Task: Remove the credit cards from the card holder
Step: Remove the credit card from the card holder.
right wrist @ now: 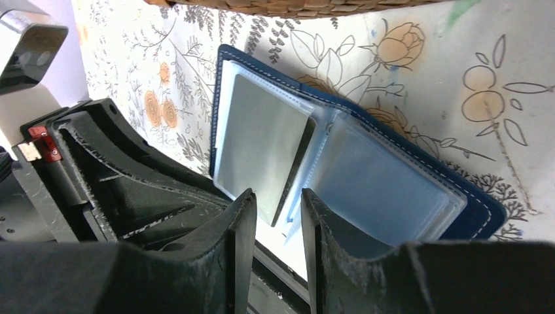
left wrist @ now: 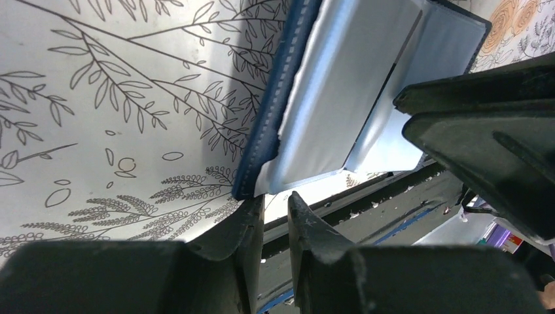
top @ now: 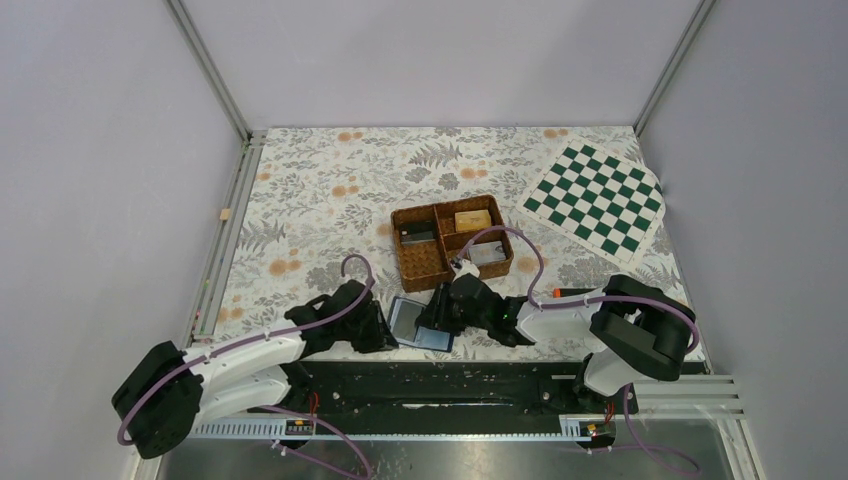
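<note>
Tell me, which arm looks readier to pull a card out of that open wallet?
Probably the right. The right gripper straddles the corner of a grey card in the card holder; the left gripper sits only at its navy edge.

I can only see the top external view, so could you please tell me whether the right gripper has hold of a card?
Observer: Not that I can see. In the right wrist view the right gripper has its fingers slightly apart, and a corner of the grey card dips into the gap.
Operator: Thank you. Where does that card sit?
Observer: In a clear sleeve on one half of the open card holder.
Operator: And the left gripper?
Observer: The left wrist view shows the left gripper narrowly open, nothing between its fingers, with its tips right by the holder's navy corner.
</note>
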Controlling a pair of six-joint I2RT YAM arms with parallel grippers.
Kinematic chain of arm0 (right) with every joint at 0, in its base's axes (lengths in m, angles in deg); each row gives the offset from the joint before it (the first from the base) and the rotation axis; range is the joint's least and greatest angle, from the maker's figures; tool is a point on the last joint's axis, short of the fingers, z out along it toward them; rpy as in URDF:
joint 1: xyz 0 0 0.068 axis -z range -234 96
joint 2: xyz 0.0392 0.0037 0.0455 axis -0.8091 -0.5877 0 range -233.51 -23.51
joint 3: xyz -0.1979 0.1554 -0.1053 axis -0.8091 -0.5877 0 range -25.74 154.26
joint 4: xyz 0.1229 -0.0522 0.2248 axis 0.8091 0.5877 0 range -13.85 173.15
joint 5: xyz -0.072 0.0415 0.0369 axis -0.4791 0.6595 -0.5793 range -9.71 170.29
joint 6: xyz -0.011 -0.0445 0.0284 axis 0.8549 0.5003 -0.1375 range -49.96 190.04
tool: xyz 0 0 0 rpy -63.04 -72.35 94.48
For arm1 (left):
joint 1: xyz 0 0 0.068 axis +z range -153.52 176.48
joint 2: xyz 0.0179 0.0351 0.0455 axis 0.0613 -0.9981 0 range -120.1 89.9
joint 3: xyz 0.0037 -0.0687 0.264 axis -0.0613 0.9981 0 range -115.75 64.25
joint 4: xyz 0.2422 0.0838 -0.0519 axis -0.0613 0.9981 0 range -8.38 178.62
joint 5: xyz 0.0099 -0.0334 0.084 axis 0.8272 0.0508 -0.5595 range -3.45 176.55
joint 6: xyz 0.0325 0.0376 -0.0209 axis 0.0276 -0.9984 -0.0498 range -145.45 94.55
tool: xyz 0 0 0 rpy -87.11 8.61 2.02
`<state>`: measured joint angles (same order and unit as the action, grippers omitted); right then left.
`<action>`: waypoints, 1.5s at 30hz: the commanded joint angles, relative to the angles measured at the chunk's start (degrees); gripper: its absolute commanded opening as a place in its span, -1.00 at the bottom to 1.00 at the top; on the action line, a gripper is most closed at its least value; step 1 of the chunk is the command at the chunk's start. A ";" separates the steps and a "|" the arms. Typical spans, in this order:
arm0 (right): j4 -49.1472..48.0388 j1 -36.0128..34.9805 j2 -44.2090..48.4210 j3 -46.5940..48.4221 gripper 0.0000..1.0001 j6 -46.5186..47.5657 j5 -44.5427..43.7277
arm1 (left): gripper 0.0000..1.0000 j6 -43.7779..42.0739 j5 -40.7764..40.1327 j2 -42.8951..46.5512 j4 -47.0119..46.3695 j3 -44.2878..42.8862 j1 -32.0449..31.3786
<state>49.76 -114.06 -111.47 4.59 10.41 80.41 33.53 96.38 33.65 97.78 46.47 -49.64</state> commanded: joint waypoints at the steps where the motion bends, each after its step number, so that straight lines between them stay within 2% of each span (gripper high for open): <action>1: 1.68 0.12 -0.52 1.32 -0.23 -0.84 -2.69 | -0.60 0.68 0.22 2.21 1.16 0.16 0.08; 9: 0.78 0.09 -1.87 1.45 -0.24 0.42 -1.98 | -0.56 -1.07 -0.70 6.96 6.83 -8.01 0.98; 14: 1.06 0.11 -2.23 1.61 -0.24 1.05 -1.90 | -0.56 -1.31 3.53 6.75 3.38 -11.41 2.82; 20: 4.84 0.11 -2.31 3.92 -0.26 3.52 -1.97 | -0.58 -4.17 4.93 3.52 3.09 -15.41 3.24; 25: 6.78 0.11 -2.20 4.84 -0.26 4.94 -1.96 | -0.57 -6.68 1.19 3.68 7.79 -19.41 3.28; 28: 6.29 0.11 -2.48 4.88 -0.27 5.13 -1.48 | -0.47 -9.06 -0.30 3.13 8.88 -20.73 3.35; 31: 6.01 0.13 -2.76 4.90 -0.28 5.50 -1.06 | -0.45 -12.29 -4.02 1.51 10.04 -20.84 3.71; 34: 5.96 0.11 -2.58 4.57 -0.29 6.03 -0.72 | -0.44 -14.81 -1.64 -0.97 8.19 -20.12 5.28; 37: 6.02 0.11 -1.98 4.18 -0.29 6.36 -0.72 | -0.23 -16.52 2.12 -3.11 6.36 -19.96 5.54; 40: 5.98 0.10 -1.37 3.82 -0.30 6.67 -0.86 | -0.03 -17.60 0.56 -3.33 7.15 -19.53 5.56; 42: 6.00 0.11 -1.03 3.66 -0.30 6.87 -0.84 | 0.05 -18.20 0.24 -3.16 5.98 -18.58 5.52; 45: 6.07 0.07 -0.61 3.61 -0.30 7.36 -0.48 | 0.05 -19.23 1.36 -5.55 4.24 -18.00 5.53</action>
<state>54.72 -114.06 -113.57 7.84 16.07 79.95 17.16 96.73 29.76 105.74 27.48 -44.27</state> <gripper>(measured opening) 0.350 0.526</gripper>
